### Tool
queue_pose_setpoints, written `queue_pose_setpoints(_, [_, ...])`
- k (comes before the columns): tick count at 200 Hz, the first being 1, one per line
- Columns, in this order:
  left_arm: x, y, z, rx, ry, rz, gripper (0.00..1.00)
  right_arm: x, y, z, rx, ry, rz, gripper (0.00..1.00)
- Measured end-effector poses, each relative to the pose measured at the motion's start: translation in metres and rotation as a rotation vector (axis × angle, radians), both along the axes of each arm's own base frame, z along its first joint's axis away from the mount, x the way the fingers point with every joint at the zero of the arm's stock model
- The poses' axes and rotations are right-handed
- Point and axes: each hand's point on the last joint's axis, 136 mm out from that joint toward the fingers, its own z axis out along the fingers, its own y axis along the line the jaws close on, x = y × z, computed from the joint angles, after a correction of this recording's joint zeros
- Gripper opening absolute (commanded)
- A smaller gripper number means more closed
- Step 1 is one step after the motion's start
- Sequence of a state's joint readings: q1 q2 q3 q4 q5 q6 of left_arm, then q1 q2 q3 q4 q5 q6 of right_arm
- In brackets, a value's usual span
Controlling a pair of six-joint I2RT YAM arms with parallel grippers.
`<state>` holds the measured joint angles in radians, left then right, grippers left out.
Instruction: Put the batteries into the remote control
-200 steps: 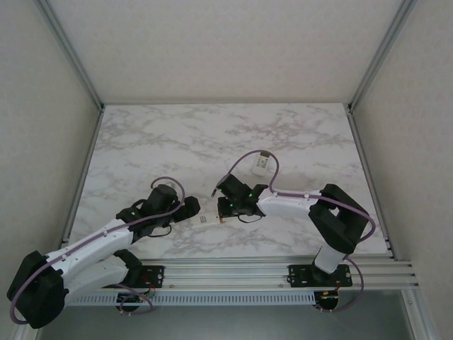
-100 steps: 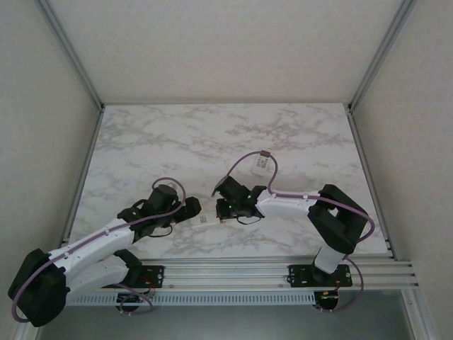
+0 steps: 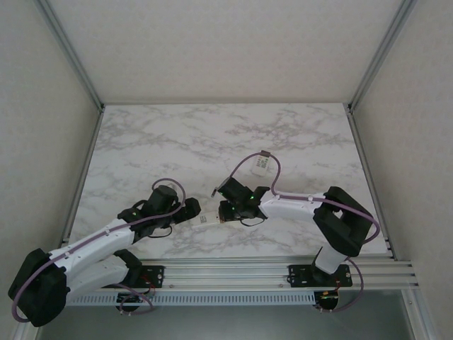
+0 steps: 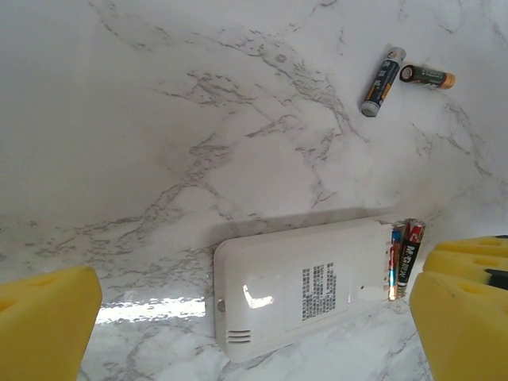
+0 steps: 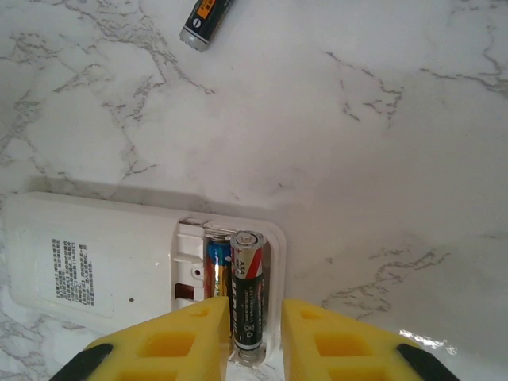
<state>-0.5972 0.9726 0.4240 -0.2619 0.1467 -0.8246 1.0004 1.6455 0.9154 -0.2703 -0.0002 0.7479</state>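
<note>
The white remote (image 4: pixel 302 290) lies back-up on the marble table, its compartment open at one end (image 5: pixel 238 270). Two batteries sit in that compartment: a black and red one (image 5: pixel 248 294) and a blue one (image 5: pixel 216 274) beside it. My right gripper (image 5: pixel 255 341) stands narrowly open astride the black battery, with a small gap on its right side. My left gripper (image 4: pixel 254 317) is wide open, with the remote between its yellow fingers (image 4: pixel 48 317) but not touching them. Two loose batteries (image 4: pixel 382 81) (image 4: pixel 427 76) lie further off. In the top view both grippers (image 3: pixel 192 211) (image 3: pixel 226 211) meet at the remote (image 3: pixel 206 220).
One loose battery (image 5: pixel 205 20) lies beyond the remote in the right wrist view. A white tag (image 3: pixel 260 164) hangs on the right arm's cable. Marble table (image 3: pixel 177 142) stretches open behind the arms, with a metal frame along its edges.
The right gripper has shifted slightly at the remote's compartment end. The left gripper has stayed where it was. The remote lies where it was.
</note>
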Motion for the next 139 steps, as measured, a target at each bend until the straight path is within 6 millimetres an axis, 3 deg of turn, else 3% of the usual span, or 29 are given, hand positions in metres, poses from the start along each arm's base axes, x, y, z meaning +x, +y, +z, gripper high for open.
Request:
queue_pose_setpoints(29, [-0.001, 0.0, -0.005, 0.01, 0.017, -0.002, 0.92, 0.003, 0.0, 0.008, -0.016, -0.012, -0.001, 0.21])
queue_pose_setpoints(63, [-0.006, -0.003, -0.015, 0.001, 0.058, -0.018, 0.83, 0.016, 0.015, 0.022, 0.006, -0.046, 0.001, 0.2])
queue_pose_setpoints(93, [-0.009, -0.007, -0.023, -0.008, 0.09, -0.033, 0.77, 0.019, 0.017, 0.012, -0.018, -0.036, 0.002, 0.19])
queue_pose_setpoints(139, [-0.008, -0.01, -0.026, -0.014, 0.101, -0.039, 0.75, 0.017, 0.015, 0.001, -0.046, -0.018, 0.003, 0.14])
